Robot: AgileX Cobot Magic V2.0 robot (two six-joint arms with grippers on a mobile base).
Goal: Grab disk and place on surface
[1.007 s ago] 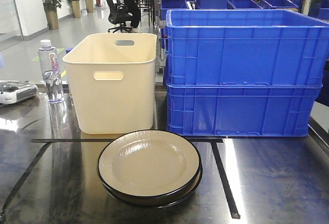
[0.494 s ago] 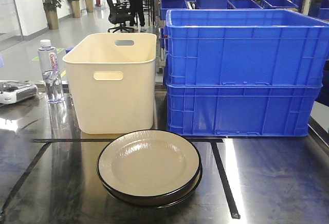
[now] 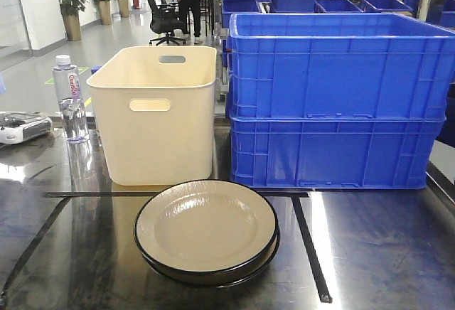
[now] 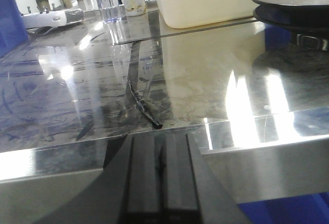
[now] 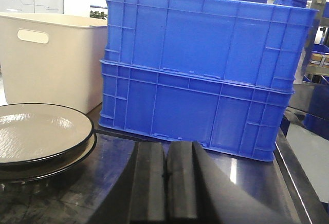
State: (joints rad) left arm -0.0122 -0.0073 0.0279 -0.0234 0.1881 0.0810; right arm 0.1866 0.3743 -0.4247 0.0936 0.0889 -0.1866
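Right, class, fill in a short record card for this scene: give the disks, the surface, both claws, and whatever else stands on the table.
disks: two cream plates with black rims, stacked, untouched
surface: dark glossy tabletop with black tape lines
left claw: shut, low at the table's near edge, holding nothing
right claw: shut, right of the plates, holding nothing
behind plates: cream bin; two stacked blue crates
far left: water bottle

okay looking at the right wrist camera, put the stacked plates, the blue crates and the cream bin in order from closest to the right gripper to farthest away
1. The stacked plates, just ahead and to the left of the right gripper, low on the dark tabletop.
2. The blue crates, straight ahead, behind the plates' near edge.
3. The cream bin, back left, beyond the plates.
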